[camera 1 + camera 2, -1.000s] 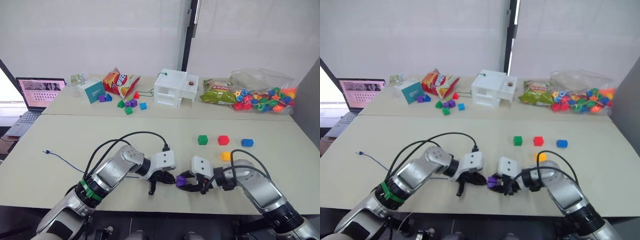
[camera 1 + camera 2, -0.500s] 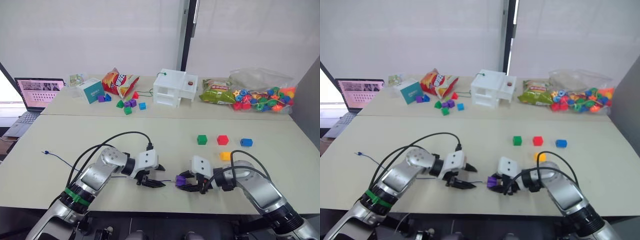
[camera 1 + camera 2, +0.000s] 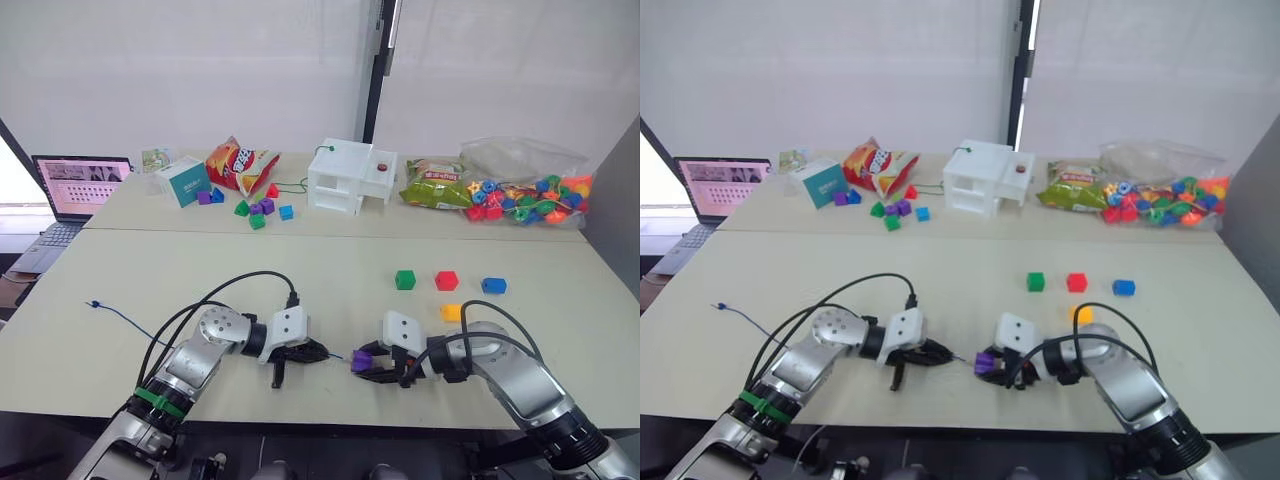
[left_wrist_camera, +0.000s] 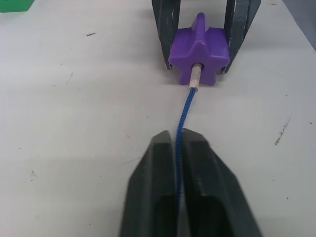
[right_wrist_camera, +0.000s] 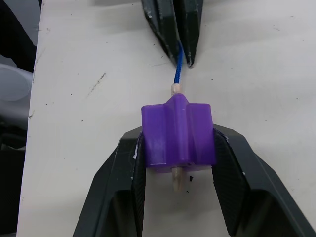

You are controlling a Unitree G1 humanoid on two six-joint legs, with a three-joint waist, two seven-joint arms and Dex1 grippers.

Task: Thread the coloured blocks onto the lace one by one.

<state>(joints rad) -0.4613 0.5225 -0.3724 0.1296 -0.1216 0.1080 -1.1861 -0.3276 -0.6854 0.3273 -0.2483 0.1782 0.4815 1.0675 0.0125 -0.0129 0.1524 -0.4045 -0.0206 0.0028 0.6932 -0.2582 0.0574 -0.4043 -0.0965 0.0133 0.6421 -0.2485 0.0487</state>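
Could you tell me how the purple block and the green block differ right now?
The purple block is clamped in the right gripper at the table's near edge; the green block sits free farther back. The lace runs through the purple block, its pale tip poking out; the green block is unthreaded. Both are small plastic blocks.

Our arms are silver with black cables; white wrist boxes, black-fingered pincers, a green band on the left arm [image 3: 160, 397].

No legible text anywhere, printing on the teal box [image 3: 182, 181], red snack bag [image 3: 238, 163] and green packet [image 3: 436, 184] along the surface's far edge too small to read
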